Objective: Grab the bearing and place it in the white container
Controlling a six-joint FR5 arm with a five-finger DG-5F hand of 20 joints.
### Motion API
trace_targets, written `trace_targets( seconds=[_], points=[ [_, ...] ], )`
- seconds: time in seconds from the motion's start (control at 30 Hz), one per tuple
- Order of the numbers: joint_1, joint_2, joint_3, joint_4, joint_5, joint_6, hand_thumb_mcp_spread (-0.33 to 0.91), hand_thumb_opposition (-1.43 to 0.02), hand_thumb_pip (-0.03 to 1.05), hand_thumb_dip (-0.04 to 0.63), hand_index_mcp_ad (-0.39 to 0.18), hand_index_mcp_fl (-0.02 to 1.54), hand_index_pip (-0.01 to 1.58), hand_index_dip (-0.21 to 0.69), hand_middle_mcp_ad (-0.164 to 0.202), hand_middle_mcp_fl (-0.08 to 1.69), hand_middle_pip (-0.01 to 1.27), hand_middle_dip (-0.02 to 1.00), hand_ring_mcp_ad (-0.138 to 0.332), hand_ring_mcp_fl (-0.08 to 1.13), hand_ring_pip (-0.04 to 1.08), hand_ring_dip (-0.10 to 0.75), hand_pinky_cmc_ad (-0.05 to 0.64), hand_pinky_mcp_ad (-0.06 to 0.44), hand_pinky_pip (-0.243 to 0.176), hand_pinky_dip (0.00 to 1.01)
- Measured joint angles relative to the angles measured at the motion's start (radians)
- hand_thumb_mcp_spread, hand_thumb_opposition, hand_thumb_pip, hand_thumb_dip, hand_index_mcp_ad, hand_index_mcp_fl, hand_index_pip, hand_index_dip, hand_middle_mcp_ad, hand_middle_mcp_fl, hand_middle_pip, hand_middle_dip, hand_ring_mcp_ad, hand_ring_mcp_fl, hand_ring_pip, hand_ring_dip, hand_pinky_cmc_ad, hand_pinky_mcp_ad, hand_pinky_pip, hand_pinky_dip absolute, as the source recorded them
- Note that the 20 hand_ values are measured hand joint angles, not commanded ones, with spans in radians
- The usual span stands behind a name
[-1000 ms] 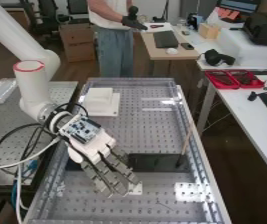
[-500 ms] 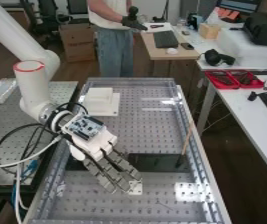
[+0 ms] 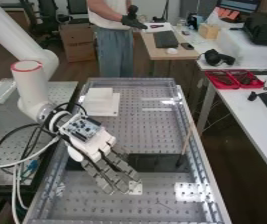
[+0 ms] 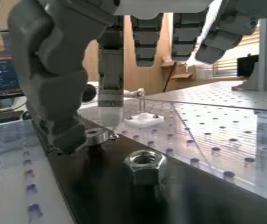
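Note:
In the high view the hand [image 3: 107, 167] hangs low over the middle of the perforated bench, its straight fingers pointing nearly level beside a dark strip [image 3: 160, 162]. The wrist view has the open hand [image 4: 54, 85], with straight fingers and a slightly bent thumb. A silver ring-shaped bearing [image 4: 98, 135] is on the dark strip, right by the thumb's tip; whether they touch I cannot tell. Part of the bearing is behind the thumb. The white container [image 3: 99, 96] stands on the bench's far left part, away from the fingers.
A hex nut [image 4: 145, 167] stands on the dark strip near the bearing, and a small white piece [image 4: 143, 120] is beyond. A thin brown rod [image 3: 185, 145] leans at the bench's right side. Clear raised walls [image 3: 200, 155] border the bench.
The hand shifted slightly to the right in the high view, then back a little to the left. Its fingers stay straight, and the container has not moved.

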Motion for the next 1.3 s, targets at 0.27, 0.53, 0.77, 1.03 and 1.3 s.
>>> trace_targets(
  seconds=[0.27, 0.53, 0.77, 1.03, 1.3],
  points=[
    [0.002, 0.006, -0.003, 0.009, 0.006, 0.007, 0.52, -0.81, 0.46, 0.283, -0.063, 0.24, 1.25, 0.412, 0.063, 0.02, 0.14, 0.14, 0.161, 0.00, 0.09, -0.016, 0.323, 0.164, -0.106, 0.14],
    [0.002, 0.002, -0.002, 0.001, 0.004, -0.005, 0.52, -0.81, 0.46, 0.283, -0.063, 0.24, 1.25, 0.407, 0.063, 0.02, 0.14, 0.14, 0.161, 0.00, 0.09, -0.016, 0.323, 0.164, -0.106, 0.14],
    [0.000, -0.004, -0.002, 0.002, -0.007, -0.015, 0.52, -0.81, 0.46, 0.283, -0.063, 0.24, 1.25, 0.396, 0.063, 0.02, 0.14, 0.14, 0.161, 0.00, 0.09, -0.016, 0.323, 0.164, -0.106, 0.14],
    [-0.004, -0.007, 0.000, 0.001, -0.017, -0.022, 0.51, -0.81, 0.46, 0.283, -0.066, 0.24, 1.25, 0.393, 0.059, 0.02, 0.14, 0.14, 0.164, 0.00, 0.09, -0.016, 0.323, 0.166, -0.106, 0.14],
    [-0.009, -0.009, 0.006, 0.001, -0.027, -0.025, 0.52, -0.81, 0.46, 0.283, -0.066, 0.26, 1.25, 0.393, 0.058, 0.02, 0.14, 0.14, 0.164, 0.00, 0.09, -0.016, 0.321, 0.164, -0.106, 0.14]
  ],
)
